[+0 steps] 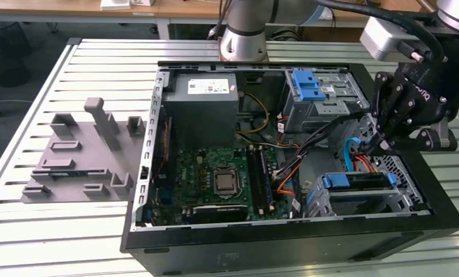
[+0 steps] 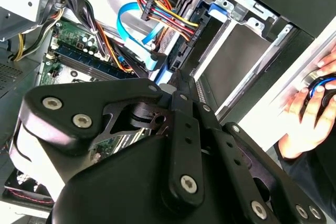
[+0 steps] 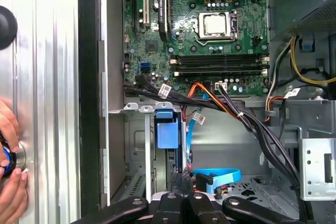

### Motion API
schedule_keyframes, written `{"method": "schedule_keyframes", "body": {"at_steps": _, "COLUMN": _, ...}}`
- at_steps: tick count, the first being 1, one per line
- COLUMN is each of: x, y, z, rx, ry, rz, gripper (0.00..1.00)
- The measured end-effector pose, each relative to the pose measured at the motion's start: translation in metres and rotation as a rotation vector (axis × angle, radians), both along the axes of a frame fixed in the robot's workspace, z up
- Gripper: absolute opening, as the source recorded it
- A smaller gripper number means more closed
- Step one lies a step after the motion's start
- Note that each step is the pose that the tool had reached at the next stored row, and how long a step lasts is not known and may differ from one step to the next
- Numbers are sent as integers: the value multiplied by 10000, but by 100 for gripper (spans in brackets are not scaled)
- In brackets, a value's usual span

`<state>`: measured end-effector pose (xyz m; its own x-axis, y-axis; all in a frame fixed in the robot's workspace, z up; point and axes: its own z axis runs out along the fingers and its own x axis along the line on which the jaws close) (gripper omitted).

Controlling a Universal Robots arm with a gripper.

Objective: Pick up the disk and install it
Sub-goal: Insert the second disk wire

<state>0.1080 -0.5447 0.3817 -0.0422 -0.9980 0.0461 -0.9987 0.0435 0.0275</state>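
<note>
- Black gripper (image 2: pixel 177 83) linkages crowd the foreground in the second wrist view. The two fingers (image 2: pixel 185 109) run side by side and meet at their tips, closed with nothing visible between them.
- Just beyond the fingertips stands the disk (image 3: pixel 169 132), on edge in its metal drive cage (image 1: pixel 405 199) at the corner of the open computer case (image 1: pixel 291 245). The blue carrier tab faces away from the fingers, towards the motherboard (image 3: pixel 210 19).
- By my reading, the disk is already seated in the cage. The closed tips sit at its cable end, a pose that would suit pushing rather than gripping.
- A blue flat cable (image 3: pixel 220 174) loops beside the fingertips, with a bundle of coloured wires (image 2: pixel 163 11) just past them. Both lead to the connector end of the disk, which may be why the gripper (image 1: pixel 374 151) comes in from above and between them.
- Well away from the fingers, across the case, are the large grey box (image 1: pixel 206 95) of the power supply and the blue ridged latch (image 1: pixel 307 86) on the upper bay.
- Outside the case wall, to the side of the fingers, a person's hand (image 2: pixel 307 116) rests on the slatted metal table (image 1: pixel 37 231), cupped around a small blue and black object.
- A grey moulded fixture (image 1: pixel 83 156) lies on the table beyond the far side of the case.
</note>
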Motion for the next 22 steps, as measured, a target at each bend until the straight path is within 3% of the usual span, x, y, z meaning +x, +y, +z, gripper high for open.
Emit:
{"method": "schedule_keyframes", "body": {"at_steps": 5, "x": -1, "y": 30, "z": 33, "rx": 0, "ry": 0, "rz": 4, "gripper": 11}}
{"method": "schedule_keyframes", "body": {"at_steps": 18, "x": -1, "y": 127, "z": 36, "rx": -23, "ry": 0, "rz": 47, "gripper": 11}}
{"method": "schedule_keyframes", "body": {"at_steps": 21, "x": -1, "y": 147, "z": 35, "rx": -25, "ry": 0, "rz": 98, "gripper": 24}}
{"method": "schedule_keyframes", "body": {"at_steps": 22, "x": -1, "y": 151, "z": 34, "rx": -26, "ry": 0, "rz": 129, "gripper": 24}}
